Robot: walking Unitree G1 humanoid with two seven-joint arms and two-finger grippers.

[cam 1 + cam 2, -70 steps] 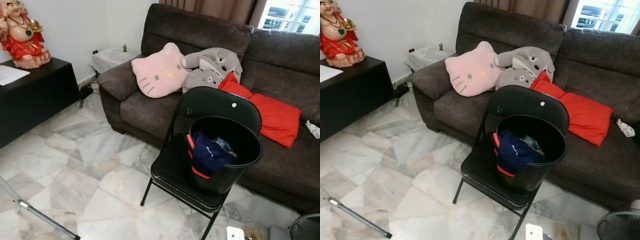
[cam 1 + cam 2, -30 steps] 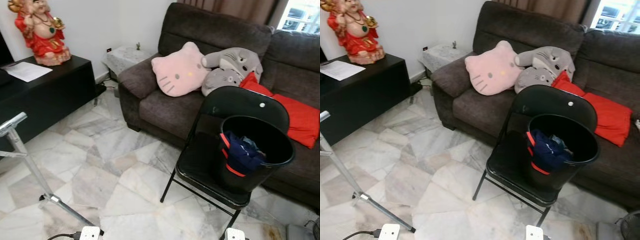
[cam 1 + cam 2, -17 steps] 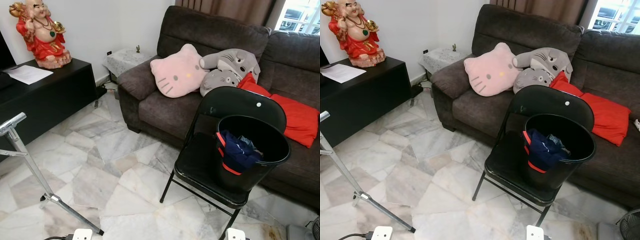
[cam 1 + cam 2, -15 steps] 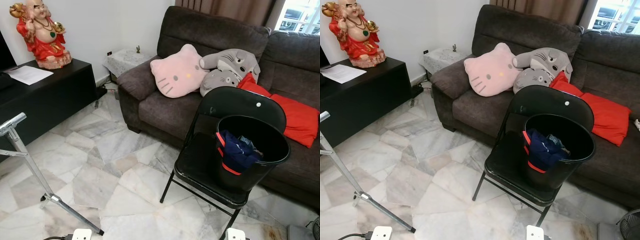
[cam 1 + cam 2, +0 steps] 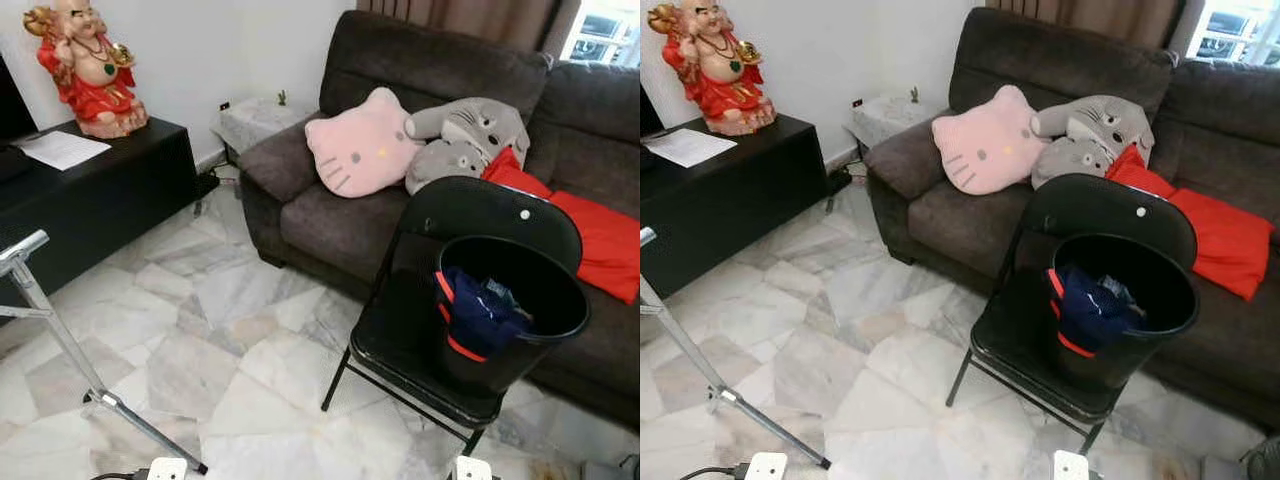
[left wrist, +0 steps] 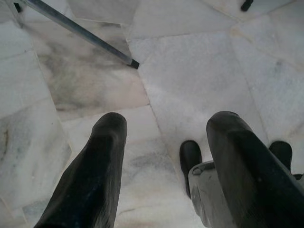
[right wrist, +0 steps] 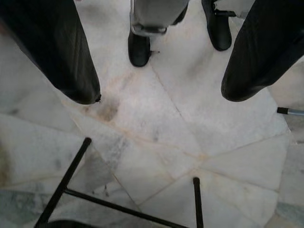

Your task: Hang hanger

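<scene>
Both arms idle: left tool and right tool hang released over floor. Laundry bucket raised on chair, likely for reach.

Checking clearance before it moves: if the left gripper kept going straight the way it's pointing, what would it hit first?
Probably the marble floor. The left gripper points down at bare tiles, fingers open, nothing between them.

A marble floor carried a black folding chair, a dark sofa and a black cabinet. A black bucket stood on the chair's seat. A metal stand's leg and 2 white feet also rested on the tiles.
</scene>
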